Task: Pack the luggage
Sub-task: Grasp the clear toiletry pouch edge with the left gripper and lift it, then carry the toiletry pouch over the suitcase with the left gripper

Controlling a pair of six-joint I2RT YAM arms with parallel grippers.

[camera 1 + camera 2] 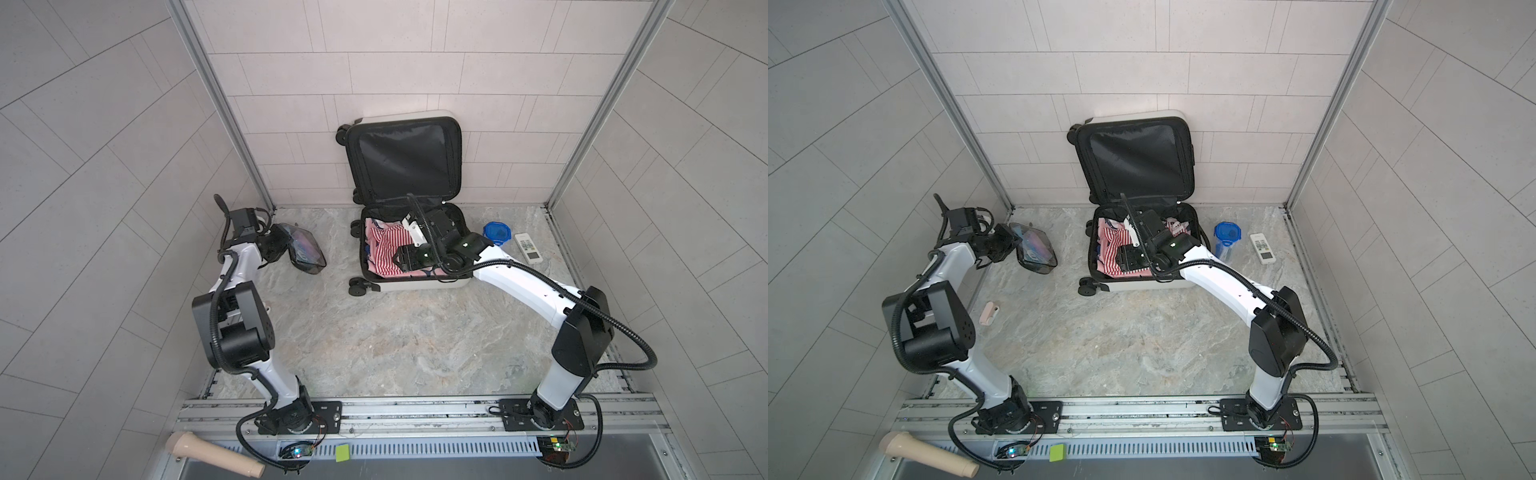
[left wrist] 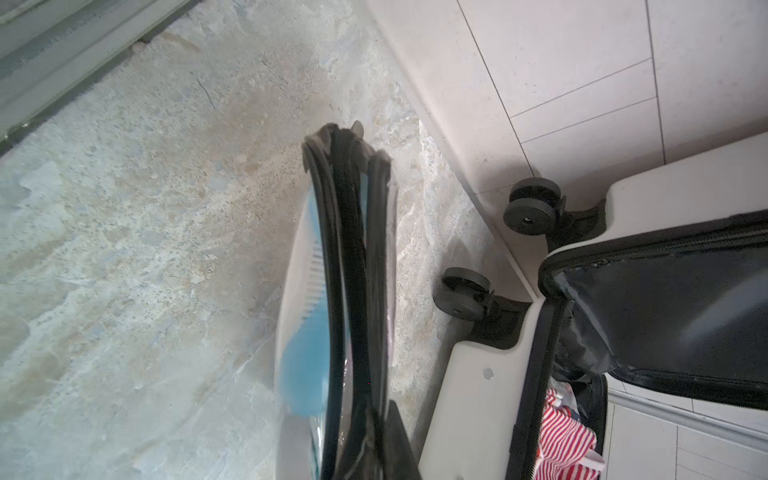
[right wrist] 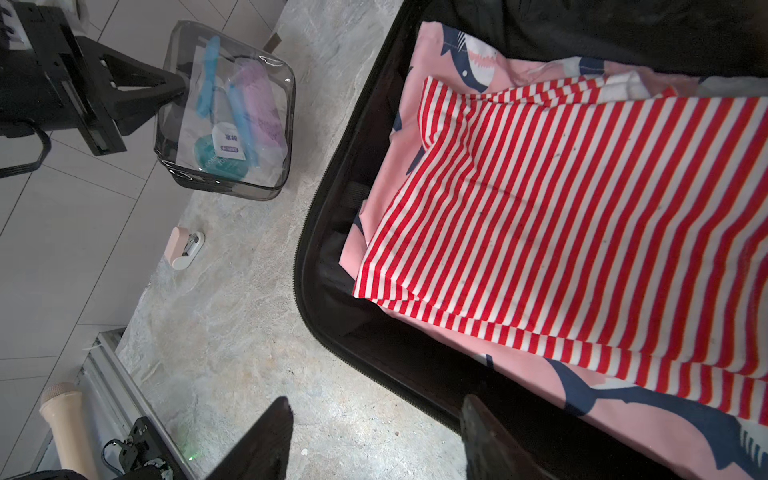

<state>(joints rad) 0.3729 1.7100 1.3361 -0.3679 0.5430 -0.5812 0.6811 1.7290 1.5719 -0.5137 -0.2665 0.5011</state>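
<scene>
**Clothes in, pouch yet to go**

Partly packed, by the look of it. Already inside the luggage (image 1: pixel 403 162): a striped shirt (image 3: pixel 561 208) over a pink shark cloth (image 3: pixel 432 54), covering most of the base. Left to do, as judged: getting the pouch (image 1: pixel 305 249) in, then shutting lid and zip. Also outside, just right of the luggage: a blue cup (image 1: pixel 496 230) and a remote (image 1: pixel 528 248). Far left on the floor (image 1: pixel 374 332), what looks like a stapler (image 1: pixel 989 312). Cannot tell whether those belong in the load.

Pinching the pouch's edge with the left gripper (image 3: pixel 180 85), pressed together on it, well left of the luggage. Cannot tell whether lifted clear of the floor. Hovering over the clothes near the base's front-left corner with the right gripper (image 1: pixel 400 258), spread wide, nothing held.

Parked at the back of the floor, about mid-width in both top views. Lying with base flat and open side up, lid stood upright against the back wall (image 1: pixel 415 62), lining facing the robot. Pointing wheel end toward the left of both top views, top end toward the right. So, by judgement, stretched side to side along the wall, hinged on the far long edge.
</scene>
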